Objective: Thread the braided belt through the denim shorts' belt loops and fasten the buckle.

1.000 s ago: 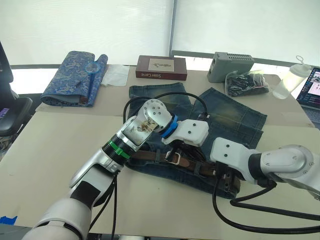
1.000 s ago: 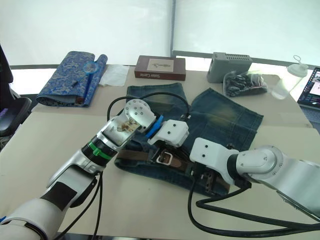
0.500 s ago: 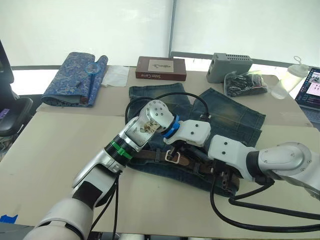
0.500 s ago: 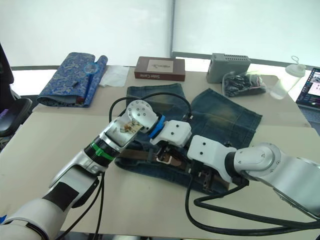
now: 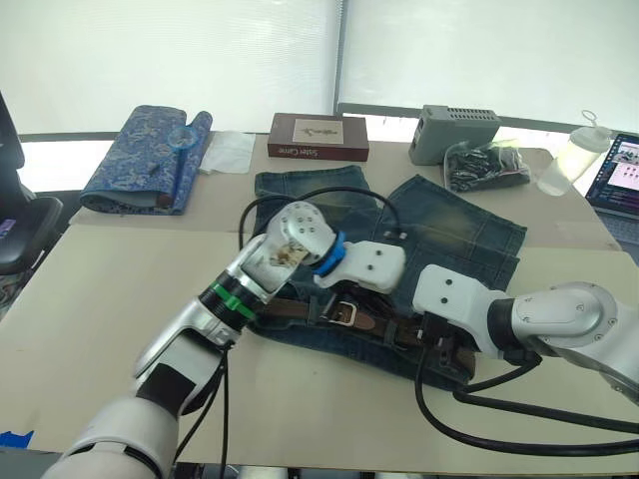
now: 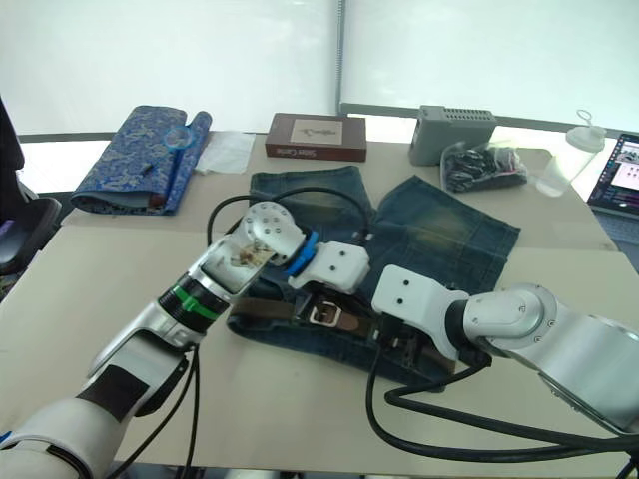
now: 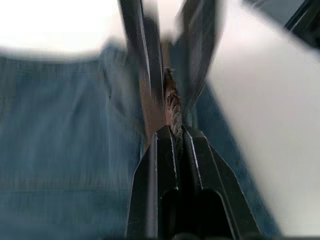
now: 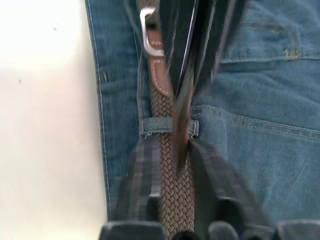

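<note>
Denim shorts are spread flat beneath both arms, waistband nearest the robot.

Braided belt is seen lying along the waistband, passed under one belt loop just ahead of the right gripper. Its fingers straddle the strap, spread either side of it, seemingly not clamping.

Left gripper is pressed together on the braided strap, pinching it edgewise.

Buckle lies beyond the loop, ahead of the right gripper, close by the left one.

Risks judged:
- strap pulled back out of the loop if tugged while unclamped on the right;
- denim bunched by the drag;
- braid twisted in the pinch, so the buckle is met crooked.
</note>
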